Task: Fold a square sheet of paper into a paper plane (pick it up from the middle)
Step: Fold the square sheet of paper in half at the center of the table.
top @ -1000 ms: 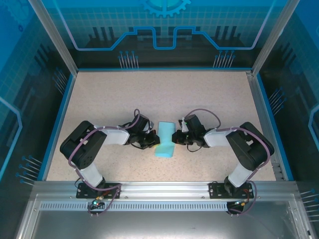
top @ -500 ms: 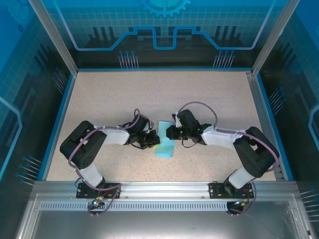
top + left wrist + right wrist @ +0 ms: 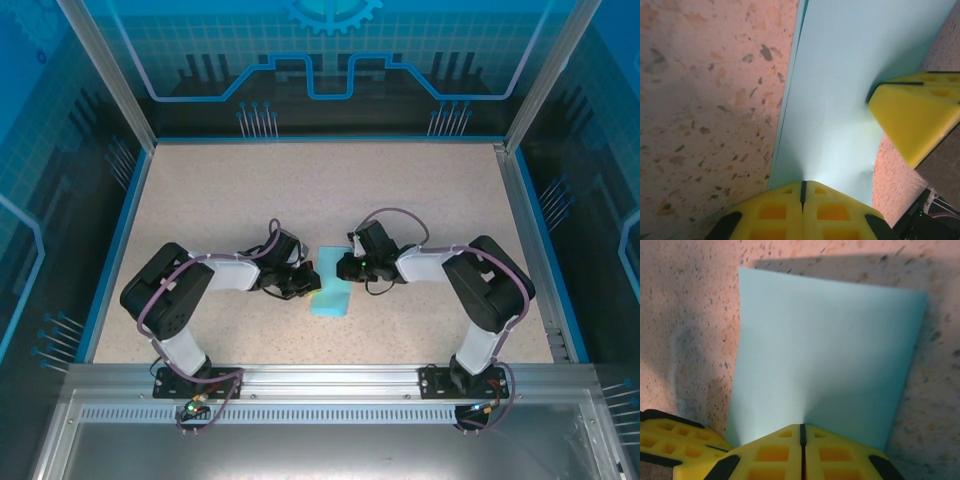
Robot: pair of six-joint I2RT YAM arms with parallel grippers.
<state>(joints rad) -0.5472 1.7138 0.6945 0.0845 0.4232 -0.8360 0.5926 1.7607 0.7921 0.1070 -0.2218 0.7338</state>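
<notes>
**Ana:** What is different from one second ago?

**Ben:** The left arm has not moved. The right arm has pulled its elbow in toward the centre, and the right gripper (image 3: pixel 343 268) has gone a little farther away from the bases and to the left. It now stands over the right edge of the sheet of paper (image 3: pixel 330 298).

**Ana:** And where is the sheet?

**Ben:** It lies on the speckled table (image 3: pixel 300 190) between the two grippers, near the front and in the middle. Its near end is in the same place as before.

**Ana:** How do the fingers stand?

**Ben:** In the left wrist view the left gripper (image 3: pixel 802 187) has its yellow fingers pressed together, with only a thin seam between them. The sheet (image 3: pixel 835 100) runs under the closed fingertips, so the gripper is pressing it down near the left edge. The right gripper (image 3: pixel 801 430) looks the same, but it is sliding over the top of the sheet (image 3: pixel 825 355).

**Ana:** What does this mean for the task?

**Ben:** I judge that the left gripper is holding the sheet down while the right one rubs along it to crease it. No plane shape is there yet. The sheet looks longer than wide, perhaps doubled once, but I cannot tell.
</notes>
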